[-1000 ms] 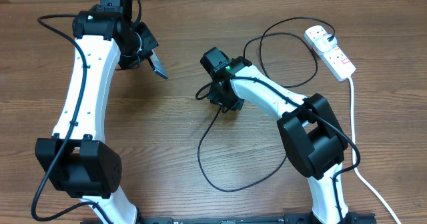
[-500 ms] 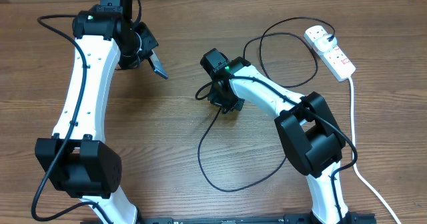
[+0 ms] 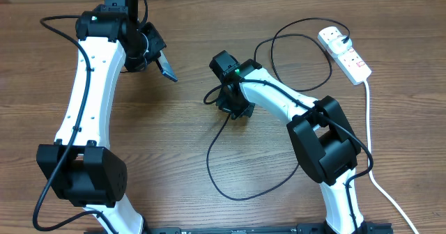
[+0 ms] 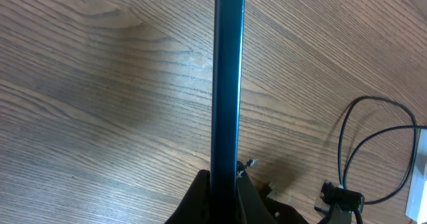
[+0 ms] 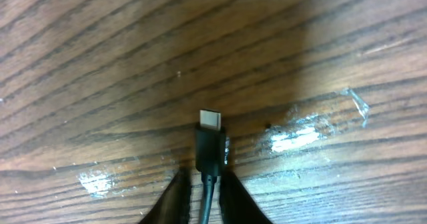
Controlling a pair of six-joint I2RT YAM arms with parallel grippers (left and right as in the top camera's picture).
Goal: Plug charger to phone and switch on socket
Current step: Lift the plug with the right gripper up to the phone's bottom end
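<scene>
One gripper holds one of the task's things, and the other is closing on another. The left gripper (image 3: 155, 58) hangs toward the far left corner of the bench (image 3: 174, 143) and is clamped on one end of the phone (image 3: 166, 69). In the left wrist view the phone (image 4: 225, 84) shows edge-on as a thin dark blue strip rising from between the fingers (image 4: 200, 199), held above the wood.

The right gripper (image 3: 235, 110) sits near the middle of the bench, low over the surface. Its fingers (image 5: 175, 196) are drawn close together and are closing around the charger (image 3: 221, 140) just behind the plug tip (image 5: 211, 121), which pokes out past them.

From there the black cable swings toward the near edge in a wide loop and passes under the right arm. It loops again toward the far edge and ends at the socket (image 3: 346, 53). The socket lies toward the far right corner, its white cord (image 3: 368, 122) running down the right edge.

Phone and plug tip are well apart, with bare wood between them. More open wood lies toward the near edge, left of the cable loop.
</scene>
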